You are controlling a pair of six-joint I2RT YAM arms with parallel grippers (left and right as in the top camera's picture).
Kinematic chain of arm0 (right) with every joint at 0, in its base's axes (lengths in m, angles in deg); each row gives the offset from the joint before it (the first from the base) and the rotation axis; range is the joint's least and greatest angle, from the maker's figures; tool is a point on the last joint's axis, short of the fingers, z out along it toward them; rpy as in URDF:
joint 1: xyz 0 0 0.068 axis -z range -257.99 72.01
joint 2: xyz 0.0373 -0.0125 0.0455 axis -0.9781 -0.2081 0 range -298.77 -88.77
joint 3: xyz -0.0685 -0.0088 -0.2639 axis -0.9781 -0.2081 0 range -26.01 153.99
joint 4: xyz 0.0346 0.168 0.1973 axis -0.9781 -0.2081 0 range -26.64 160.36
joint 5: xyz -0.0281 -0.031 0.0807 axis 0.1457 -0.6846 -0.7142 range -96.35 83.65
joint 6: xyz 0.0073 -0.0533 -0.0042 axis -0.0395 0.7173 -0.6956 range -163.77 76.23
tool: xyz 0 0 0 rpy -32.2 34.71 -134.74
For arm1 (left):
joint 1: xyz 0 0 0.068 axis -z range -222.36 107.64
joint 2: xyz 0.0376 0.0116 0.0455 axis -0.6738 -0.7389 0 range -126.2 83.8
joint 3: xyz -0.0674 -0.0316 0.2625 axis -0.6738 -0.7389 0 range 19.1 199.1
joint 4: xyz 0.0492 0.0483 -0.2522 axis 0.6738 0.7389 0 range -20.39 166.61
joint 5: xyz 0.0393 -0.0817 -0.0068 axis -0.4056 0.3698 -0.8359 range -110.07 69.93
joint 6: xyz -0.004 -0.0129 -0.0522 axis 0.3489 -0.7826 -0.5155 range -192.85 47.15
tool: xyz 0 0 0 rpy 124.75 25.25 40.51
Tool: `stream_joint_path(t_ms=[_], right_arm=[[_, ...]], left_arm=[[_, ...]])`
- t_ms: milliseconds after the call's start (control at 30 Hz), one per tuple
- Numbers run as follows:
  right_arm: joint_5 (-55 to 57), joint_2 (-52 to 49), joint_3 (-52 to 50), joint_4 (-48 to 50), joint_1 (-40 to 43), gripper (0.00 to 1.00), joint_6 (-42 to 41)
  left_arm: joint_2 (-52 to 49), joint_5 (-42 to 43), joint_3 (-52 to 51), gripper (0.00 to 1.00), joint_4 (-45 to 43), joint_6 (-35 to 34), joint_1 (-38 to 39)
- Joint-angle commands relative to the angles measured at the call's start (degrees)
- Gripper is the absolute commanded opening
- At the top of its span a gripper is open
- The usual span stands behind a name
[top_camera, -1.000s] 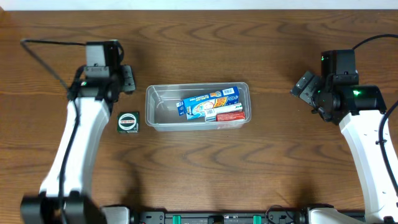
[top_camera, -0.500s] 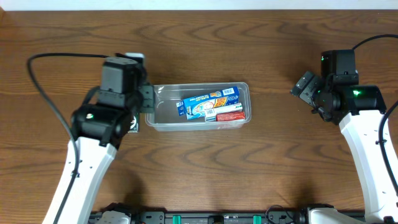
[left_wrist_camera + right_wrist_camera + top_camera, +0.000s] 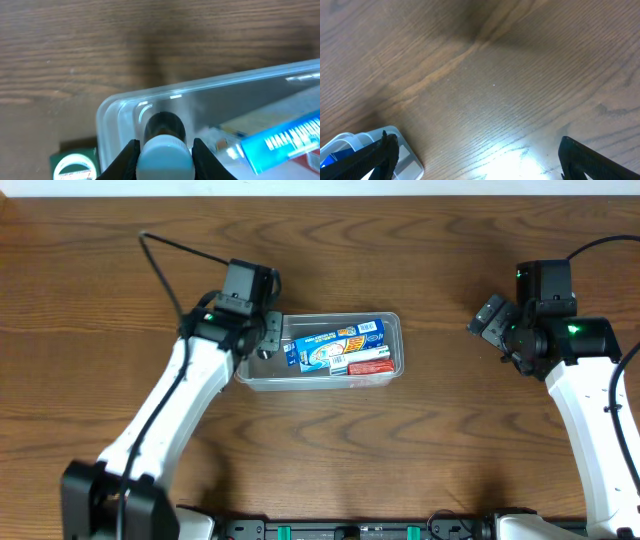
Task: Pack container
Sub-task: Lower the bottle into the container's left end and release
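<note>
The clear plastic container [image 3: 322, 317] lies mid-table with a blue box [image 3: 335, 343] and a red pack [image 3: 368, 366] in its right half. My left gripper [image 3: 264, 340] hangs over the container's left end. In the left wrist view it [image 3: 164, 156] is shut on a dark bottle with a white cap [image 3: 164, 150], held above the container's corner [image 3: 200, 89]. My right gripper [image 3: 490, 320] is open and empty, well to the right of the container; its wrist view [image 3: 480, 162] shows bare wood between the fingers.
A green square box with a white ring [image 3: 75, 166] sits on the table just outside the container's left end; my left arm hides it in the overhead view. A container corner [image 3: 406, 161] shows at the lower left of the right wrist view.
My left arm has swung right, from the table left of the green box to above the container's left end. The right arm has not moved.
</note>
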Motion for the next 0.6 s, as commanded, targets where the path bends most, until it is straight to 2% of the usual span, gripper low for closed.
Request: stream_joint_path(t_ms=[0, 167, 267, 433, 500, 567], right_arm=[[0.39, 0.15, 0.37, -0.07, 0.39, 0.99, -0.70], [0.39, 0.15, 0.37, -0.07, 0.39, 0.99, -0.70], [0.39, 0.15, 0.37, -0.07, 0.39, 0.99, -0.70], [0.39, 0.15, 0.37, -0.09, 0.39, 0.99, -0.70], [0.39, 0.15, 0.37, -0.07, 0.39, 0.99, -0.70], [0.39, 0.15, 0.37, -0.07, 0.39, 0.99, -0.70]], left_arm=[[-1.86, -0.22, 0.92, 0.20, -1.79, -0.50, 0.17], [-3.54, -0.22, 0.90, 0.23, -2.38, -0.55, 0.17], [-3.23, -0.22, 0.90, 0.35, -2.47, -0.55, 0.17], [-1.25, -0.22, 0.96, 0.66, -2.40, -0.57, 0.17], [0.72, -0.22, 0.96, 0.72, -2.23, -1.38, 0.17], [3.10, -0.24, 0.96, 0.74, -1.66, -1.62, 0.15]])
